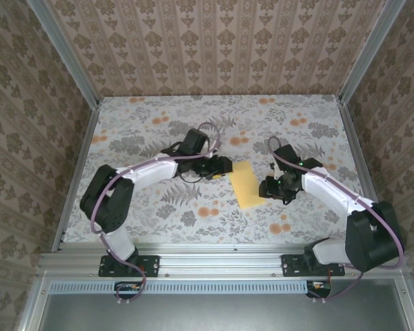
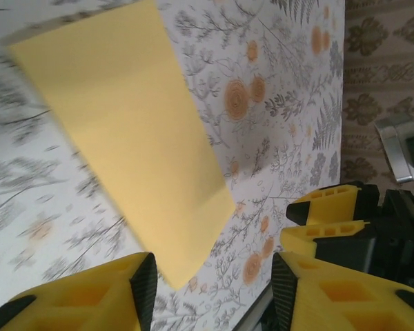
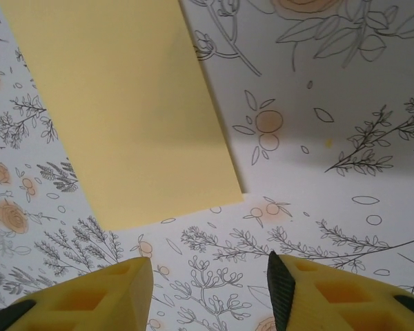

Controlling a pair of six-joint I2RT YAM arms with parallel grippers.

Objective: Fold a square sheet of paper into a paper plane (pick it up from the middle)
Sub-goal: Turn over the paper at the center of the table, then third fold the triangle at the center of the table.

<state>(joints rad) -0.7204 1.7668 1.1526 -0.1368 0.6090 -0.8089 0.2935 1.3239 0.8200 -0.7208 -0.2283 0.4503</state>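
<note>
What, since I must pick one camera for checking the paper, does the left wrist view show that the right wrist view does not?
Left wrist view, not the right: the right gripper off to the side of the sheet of paper, and a wallpapered wall; part of the picture is blurred. Right wrist view, not the left: the paper's edges and corner in sharp focus. Both: the yellow paper lying on the floral cloth, with the left gripper and the right one each open, nothing between the fingers.

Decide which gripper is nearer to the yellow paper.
Right, narrowly. The left gripper hangs over a corner of the yellow paper, which lies flat below its fingers; the right gripper sits lower, just off its other side.
</note>
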